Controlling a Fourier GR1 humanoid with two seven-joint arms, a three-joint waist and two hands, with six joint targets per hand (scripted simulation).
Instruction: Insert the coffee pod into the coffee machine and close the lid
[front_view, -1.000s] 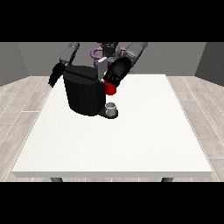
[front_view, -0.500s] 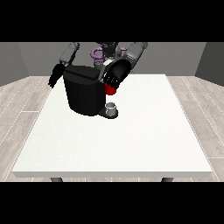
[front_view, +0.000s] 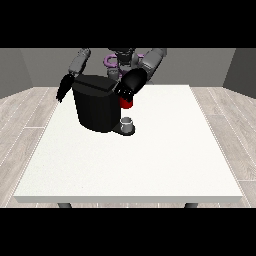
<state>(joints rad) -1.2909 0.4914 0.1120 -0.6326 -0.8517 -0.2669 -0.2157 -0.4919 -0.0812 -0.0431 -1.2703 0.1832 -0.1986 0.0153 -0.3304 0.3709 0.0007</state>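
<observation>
My hand at the view's right (front_view: 131, 86) is at the coffee machine (front_view: 97, 107), at its 2 o'clock corner, just above a red thing at the machine (front_view: 126, 103). How my fingers lie I cannot tell. My other hand (front_view: 64, 90) hangs at 9 o'clock, farther from the lid. The red thing is the pod.

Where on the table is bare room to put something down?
The white table is bare from the coffee machine to the near edge and the view's right edge. It is crowded at the far left: machine, grey thing, red thing at the machine, and hand.
</observation>
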